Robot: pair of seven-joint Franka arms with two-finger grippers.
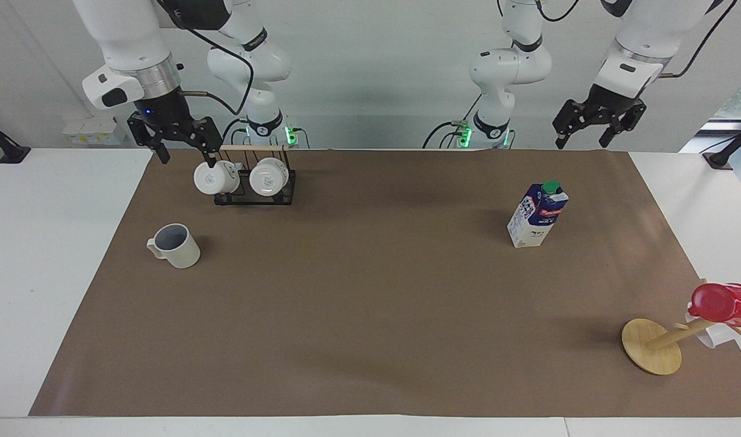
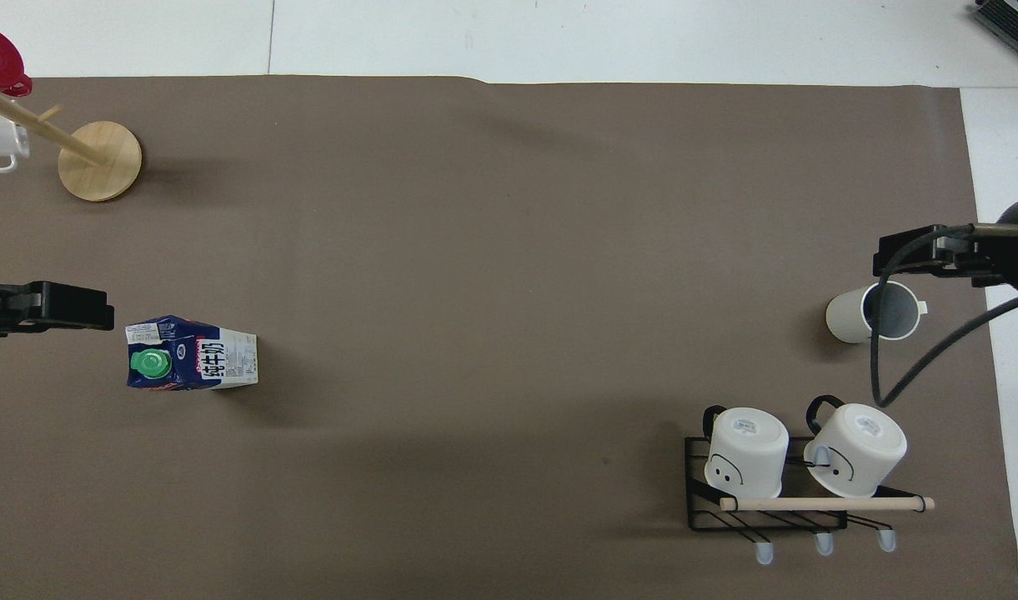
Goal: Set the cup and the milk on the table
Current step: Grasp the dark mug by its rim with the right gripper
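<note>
Milk (image 1: 537, 215) looks light yet crushable, so we would grip its lower body. Cup (image 1: 176, 245) is rigid; we take its wall. Both tools, left tool (image 1: 592, 128) and right tool (image 1: 185, 147), hang spread, empty.

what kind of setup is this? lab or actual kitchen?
Most likely a robotics lab, not a kitchen. Four white arms stand at a white table covered with brown paper, and the cup, milk and mug rack are laid out like props against a bare wall.

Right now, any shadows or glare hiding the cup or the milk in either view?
Facing view: soft shadows beside the cup and the milk, both fully readable. Overhead view: no glare on the brown paper; a black cable crosses the cup's rim.
</note>
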